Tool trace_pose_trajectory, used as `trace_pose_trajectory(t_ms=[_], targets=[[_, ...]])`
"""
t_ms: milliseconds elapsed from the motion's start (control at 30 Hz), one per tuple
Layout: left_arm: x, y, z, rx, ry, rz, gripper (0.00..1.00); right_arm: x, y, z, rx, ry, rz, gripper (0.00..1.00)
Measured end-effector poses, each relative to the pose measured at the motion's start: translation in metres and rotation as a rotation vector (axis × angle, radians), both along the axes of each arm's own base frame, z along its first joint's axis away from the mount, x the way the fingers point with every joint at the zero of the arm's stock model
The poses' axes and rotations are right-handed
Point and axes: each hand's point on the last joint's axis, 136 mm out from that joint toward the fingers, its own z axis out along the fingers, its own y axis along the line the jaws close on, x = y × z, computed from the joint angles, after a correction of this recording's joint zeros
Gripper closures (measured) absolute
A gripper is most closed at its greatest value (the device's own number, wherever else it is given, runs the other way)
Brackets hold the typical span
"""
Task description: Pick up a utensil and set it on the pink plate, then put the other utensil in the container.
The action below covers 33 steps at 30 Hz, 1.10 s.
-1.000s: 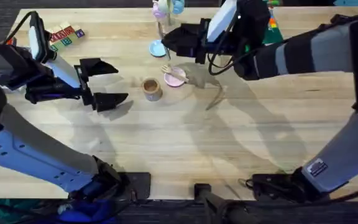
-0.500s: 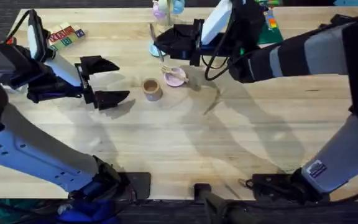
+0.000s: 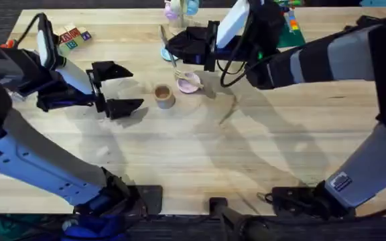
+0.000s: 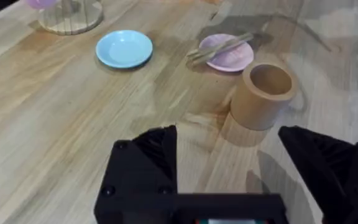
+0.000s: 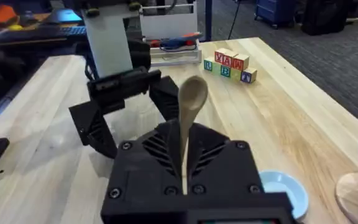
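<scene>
A pale wooden fork (image 4: 219, 46) lies across the pink plate (image 3: 189, 82), which also shows in the left wrist view (image 4: 235, 61). The tan container (image 3: 164, 96) stands just left of the plate, empty inside (image 4: 263, 93). My right gripper (image 3: 183, 45) hovers behind the plate, shut on the wooden spoon (image 5: 190, 106). The spoon's bowl sticks out past the fingers, and it shows as a thin sliver (image 3: 167, 41) in the overhead view. My left gripper (image 3: 118, 88) hangs open left of the container, with nothing between its fingers (image 4: 148, 155).
A light blue plate (image 4: 124, 48) lies behind the pink one, partly under my right gripper. Alphabet blocks (image 3: 71, 37) sit at the back left. A wooden stand (image 4: 70, 15) with pastel pieces is at the back edge. Bare table spans the front and right.
My right gripper has carried the spoon left, then held still. The left gripper has drifted slightly right, toward the container.
</scene>
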Motion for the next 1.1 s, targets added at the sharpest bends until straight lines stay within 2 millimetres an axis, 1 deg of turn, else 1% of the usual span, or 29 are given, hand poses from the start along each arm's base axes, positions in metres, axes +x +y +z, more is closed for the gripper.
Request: trace_pose_trajectory(t_ms=[133,233,333,500,800,900,1100], targets=[[0.002,-0.001,-0.012,-0.064,0.028,0.016,0.009,0.0,0.0,0.002,0.004,-0.009,0.0,0.967],[0.002,-0.003,-0.021,-0.11,0.052,0.028,0.01,0.0,0.0,0.007,0.019,-0.032,0.001,0.967],[0.003,-0.004,-0.022,-0.131,0.057,0.036,0.01,-0.001,0.0,0.013,0.037,-0.039,0.003,0.967],[0.004,-0.004,-0.02,-0.142,0.051,0.042,0.008,-0.005,0.004,0.015,0.046,-0.023,0.014,0.968],[0.004,-0.004,-0.02,-0.143,0.05,0.043,0.008,-0.024,0.02,0.008,0.037,-0.017,0.063,0.967],[0.004,-0.004,-0.02,-0.144,0.05,0.043,0.008,-0.025,0.021,0.006,0.036,-0.029,0.065,0.967],[0.004,-0.004,-0.02,-0.144,0.049,0.043,0.008,-0.023,0.022,-0.011,0.022,-0.02,0.063,0.967]])
